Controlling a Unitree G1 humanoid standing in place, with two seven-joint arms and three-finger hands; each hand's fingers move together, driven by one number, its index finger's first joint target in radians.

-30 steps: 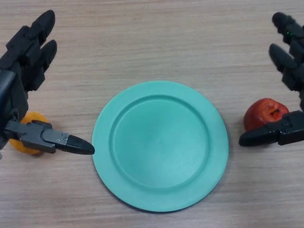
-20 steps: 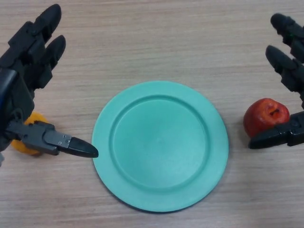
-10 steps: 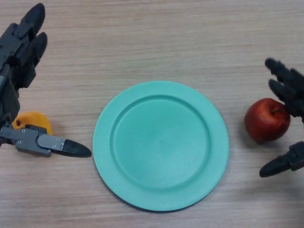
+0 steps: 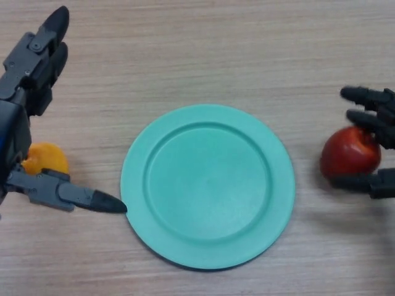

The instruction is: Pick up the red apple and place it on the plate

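Green plate (image 4: 139,185) sitting mid-table, bare wood showing all round its rim. Red apple (image 4: 347,154) lying right of plate, apart from rim, near view's right edge. Right hand (image 4: 378,117) closing round apple: fingers over top, thumb below; palm cut off by edge. Left hand (image 4: 24,80) spread, released, thumb tip nearly touching plate rim. Orange fruit (image 4: 46,159) partly hidden beneath it.

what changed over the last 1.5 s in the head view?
The right hand dropped lower and closed in on the round red apple: fingers at its top, thumb below it, though a firm grip isn't clear. The apple stays on the wooden table. The left hand shifted only slightly. The round green plate and orange fruit stayed put.
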